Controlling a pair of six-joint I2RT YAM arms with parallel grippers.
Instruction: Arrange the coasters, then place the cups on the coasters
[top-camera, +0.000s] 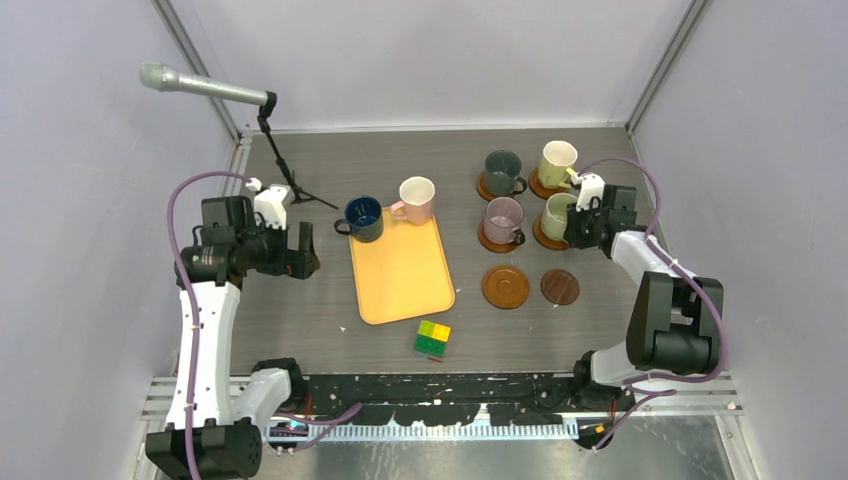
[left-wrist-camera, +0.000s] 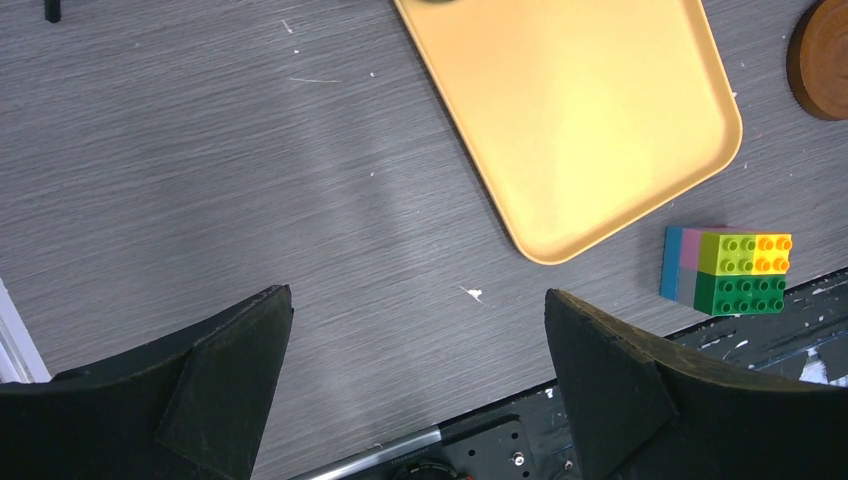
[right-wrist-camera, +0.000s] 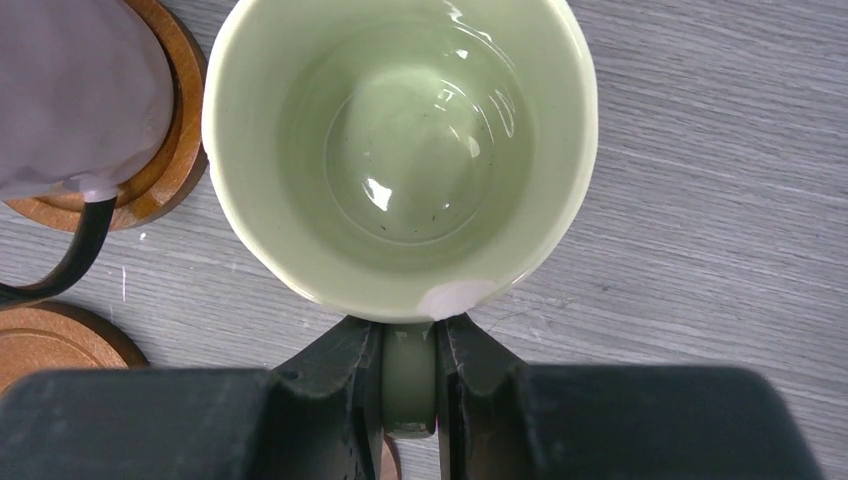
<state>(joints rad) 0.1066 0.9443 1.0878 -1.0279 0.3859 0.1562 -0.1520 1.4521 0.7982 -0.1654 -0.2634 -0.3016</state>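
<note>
The light green cup (right-wrist-camera: 400, 150) is at the far right of the counter (top-camera: 300, 320), in the nearer row of a block of 4 cups. The right gripper (right-wrist-camera: 410, 335) is clamped on its handle from the near side. The top view shows the brown edge of a coaster (top-camera: 542, 238) under the cup. Whether the base is fully down inside the raised rim I cannot tell.

I judge the step to be setting this cup down and letting go. To do it well:
- Lower until the base sits flat within the rim, not riding on it.
- Spread the jaws only enough to free the handle.
- Back away straight toward the near edge, so the cup is not dragged or turned.
- Mind the mauve cup (right-wrist-camera: 70, 80), which stands just beside on the left.

2 coasters (top-camera: 505, 286) (top-camera: 560, 287) lie bare in front. The dark blue cup (top-camera: 363, 218) and the white-pink cup (top-camera: 416, 199) wait at the far end of the orange tray (top-camera: 400, 280).

The left gripper (left-wrist-camera: 418, 300) hangs wide open and empty over bare counter left of the tray.

The counter is dark grey with a fine wood grain and a few white flecks. Pale walls (top-camera: 440, 60) close it in on 3 sides. A microphone (top-camera: 200, 86) on a stand occupies the far left, and a toy block (top-camera: 432, 338) sits near the front edge.
</note>
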